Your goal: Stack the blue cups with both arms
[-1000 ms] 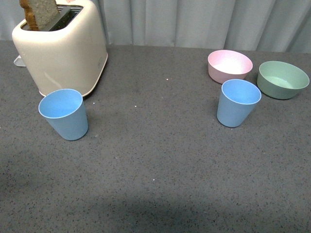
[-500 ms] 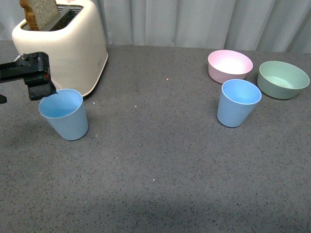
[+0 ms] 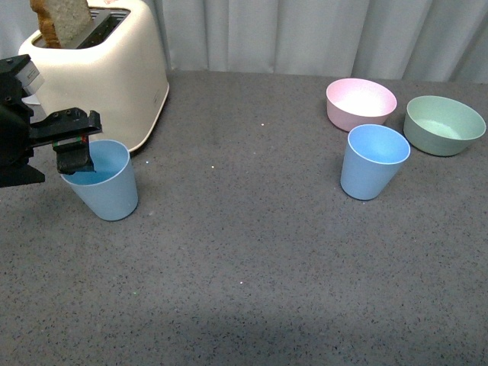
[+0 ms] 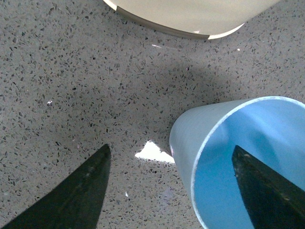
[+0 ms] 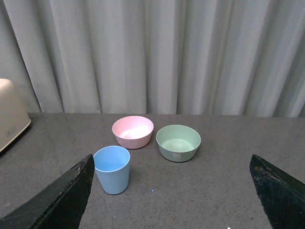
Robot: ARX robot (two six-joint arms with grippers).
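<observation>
**A:** Where is the left end effector (image 3: 76, 156)?

**B:** At the rim of the left cup (image 3: 107, 191). That cup stands upright on the tabletop (image 3: 244, 252), just in front of the toaster (image 3: 99, 76). The jaws are spread. In the left wrist view one finger (image 4: 267, 191) reaches down inside the cup and the other (image 4: 71, 195) is outside over bare tabletop, with the cup's wall between them. It grips nothing.

**A:** And the right end effector (image 5: 171, 158)?

**B:** Also open and empty, with its fingers wide apart. It sits above the tabletop, well back from the right cup (image 5: 112, 169). Only its own wrist view shows it; it is out of the front view.

**A:** Where does that right cup stand?

**B:** Upright, just in front of the pink bowl (image 3: 361, 103), with the green bowl (image 3: 444, 124) near it on the robot's right. The two cups are well apart, one on each side of the tabletop.

**A:** Anything else?

**B:** A slice of bread (image 3: 61, 21) sticks up out of the toaster, and a pale curtain (image 5: 152, 52) hangs behind the tabletop.
</observation>
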